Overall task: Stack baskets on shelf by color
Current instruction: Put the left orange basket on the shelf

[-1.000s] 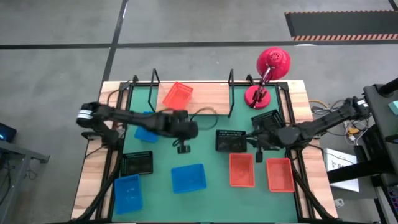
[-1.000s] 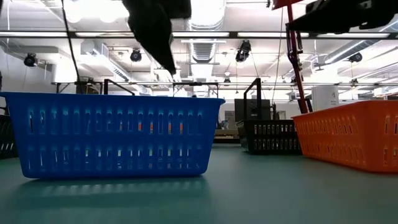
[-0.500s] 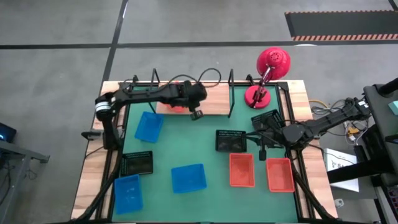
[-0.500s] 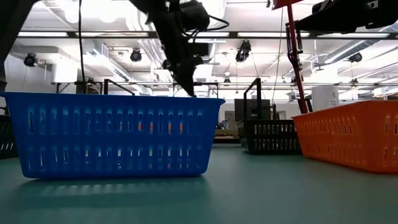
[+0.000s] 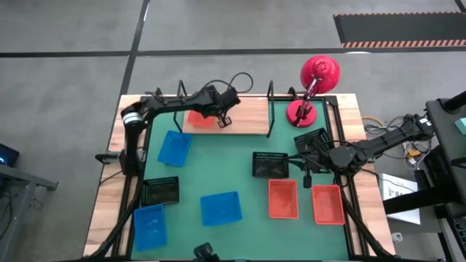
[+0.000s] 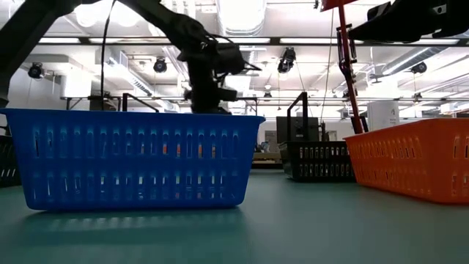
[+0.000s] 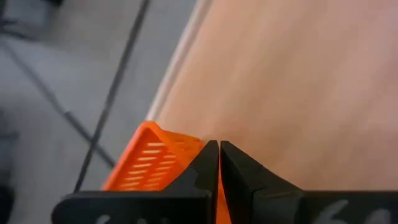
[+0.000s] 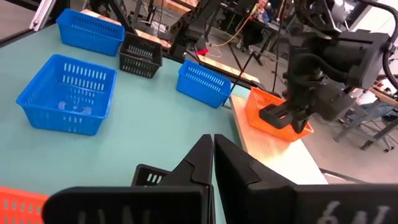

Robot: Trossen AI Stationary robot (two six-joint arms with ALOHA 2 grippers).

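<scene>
Hidden or unclear: the orange basket on the shelf (image 5: 203, 119) is largely covered by the left arm in the high view; in the left wrist view only one corner of it shows, and whether its wall sits between the fingertips or just behind them cannot be told. The low view is mostly blocked by a near blue basket (image 6: 132, 158), and a further orange basket (image 6: 414, 165) is cut off at the 3 o'clock edge. Left gripper (image 5: 223, 118): over the shelf (image 5: 247, 116), at the orange basket's 3 o'clock side; fingers (image 7: 205, 165) pressed together with a hairline gap, the basket's corner touching or just behind them. Right gripper (image 5: 306, 177): fingers closed on nothing, hovering beside a black basket (image 5: 270, 164) at mid-table, just off the orange pair. Remaining baskets on the green mat (image 5: 233, 156): blue at 9 o'clock (image 5: 175, 148), blue at 6 o'clock (image 5: 220, 208), blue at 7 o'clock (image 5: 149, 226), black (image 5: 160, 191) just above that one, black (image 5: 313, 140) at 2 o'clock, two orange side by side (image 5: 282, 199) (image 5: 328, 204) at 4 o'clock. Open room: bare board on the shelf from the basket to the 3 o'clock wire upright (image 5: 271, 109); bare mat at centre. Red desk lamp (image 5: 314, 84) stands beyond the shelf's 3 o'clock end.
</scene>
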